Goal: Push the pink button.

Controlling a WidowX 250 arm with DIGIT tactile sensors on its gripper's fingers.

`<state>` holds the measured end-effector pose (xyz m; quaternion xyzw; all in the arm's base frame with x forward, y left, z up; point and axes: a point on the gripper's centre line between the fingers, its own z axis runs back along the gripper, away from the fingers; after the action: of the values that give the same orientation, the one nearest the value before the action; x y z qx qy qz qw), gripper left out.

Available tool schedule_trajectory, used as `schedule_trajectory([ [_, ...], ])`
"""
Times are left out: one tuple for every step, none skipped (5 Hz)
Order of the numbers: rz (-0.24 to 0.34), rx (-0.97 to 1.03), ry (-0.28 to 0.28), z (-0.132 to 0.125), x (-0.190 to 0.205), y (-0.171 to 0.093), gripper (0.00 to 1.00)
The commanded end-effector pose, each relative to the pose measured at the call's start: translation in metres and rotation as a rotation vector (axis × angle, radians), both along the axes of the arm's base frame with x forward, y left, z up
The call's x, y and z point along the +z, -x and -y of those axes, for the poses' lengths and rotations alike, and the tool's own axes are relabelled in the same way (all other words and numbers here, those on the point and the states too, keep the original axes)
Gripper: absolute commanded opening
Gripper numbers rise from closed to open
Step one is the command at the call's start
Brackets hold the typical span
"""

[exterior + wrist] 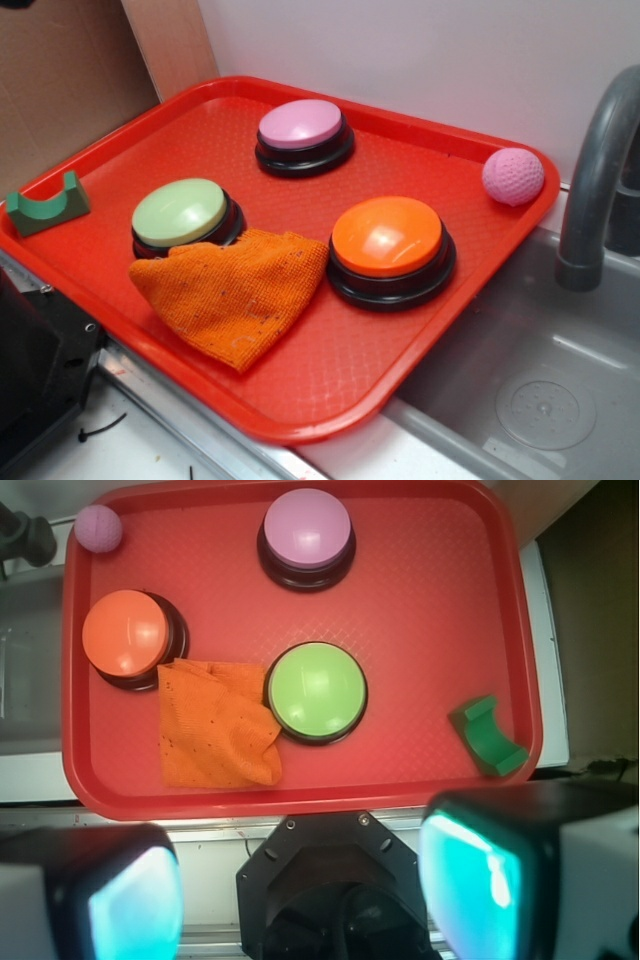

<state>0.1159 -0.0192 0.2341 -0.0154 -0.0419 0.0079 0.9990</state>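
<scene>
The pink button has a smooth lilac-pink cap on a black base and stands at the far side of the red tray. In the wrist view the pink button is at the top centre. My gripper hangs high above the near edge of the tray, well short of the button. Its two fingers with teal pads are wide apart with nothing between them. The exterior view does not show the gripper.
On the tray also stand a pale green button, an orange button, an orange cloth between them, a pink dimpled ball and a green block. A grey faucet and sink lie to the right.
</scene>
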Motion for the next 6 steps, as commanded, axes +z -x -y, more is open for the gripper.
schedule_trajectory([
  [0.0, 0.0, 0.0, 0.0, 0.0, 0.0, 1.0],
  [0.064, 0.029, 0.013, -0.031, -0.026, -0.05, 1.0],
  [0.1, 0.005, 0.012, -0.049, -0.042, -0.101, 1.0],
  [0.1, 0.005, 0.012, -0.049, -0.042, -0.101, 1.0],
  [0.1, 0.005, 0.012, -0.049, -0.042, -0.101, 1.0],
  [0.1, 0.005, 0.012, -0.049, -0.042, -0.101, 1.0],
])
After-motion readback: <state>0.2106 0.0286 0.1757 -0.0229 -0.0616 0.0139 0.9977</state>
